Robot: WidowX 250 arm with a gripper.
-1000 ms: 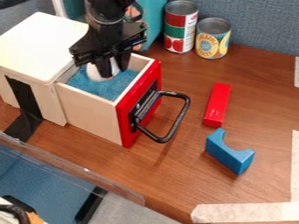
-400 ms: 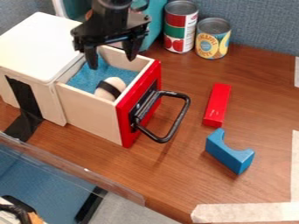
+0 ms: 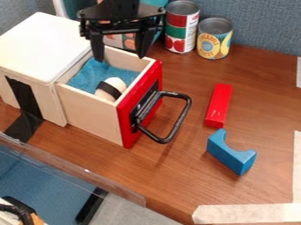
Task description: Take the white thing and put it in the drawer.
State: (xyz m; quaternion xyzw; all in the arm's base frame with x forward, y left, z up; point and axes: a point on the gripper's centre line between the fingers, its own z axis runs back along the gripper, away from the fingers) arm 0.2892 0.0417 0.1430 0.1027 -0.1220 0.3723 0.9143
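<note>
My gripper (image 3: 120,56) hangs over the back of the drawer, its two fingers spread apart with nothing between them. The white thing (image 3: 115,83), rounded with a black band around it, lies inside the drawer on the blue cloth lining, close to the red front. Below and in front of the gripper, it touches neither finger. The drawer (image 3: 88,111) is pulled out of its pale wooden box (image 3: 44,46) and has a red front with a black handle.
Two cans, one red and green (image 3: 181,27) and one yellow (image 3: 214,38), stand at the back. A red block (image 3: 218,105) and a blue arched block (image 3: 230,152) lie right of the handle. A clear ledge (image 3: 76,172) runs along the table's front left edge.
My gripper has risen and moved right, from low in the drawer with its fingers at the white thing. Its fingers have opened, and the white thing now lies nearer the red front.
</note>
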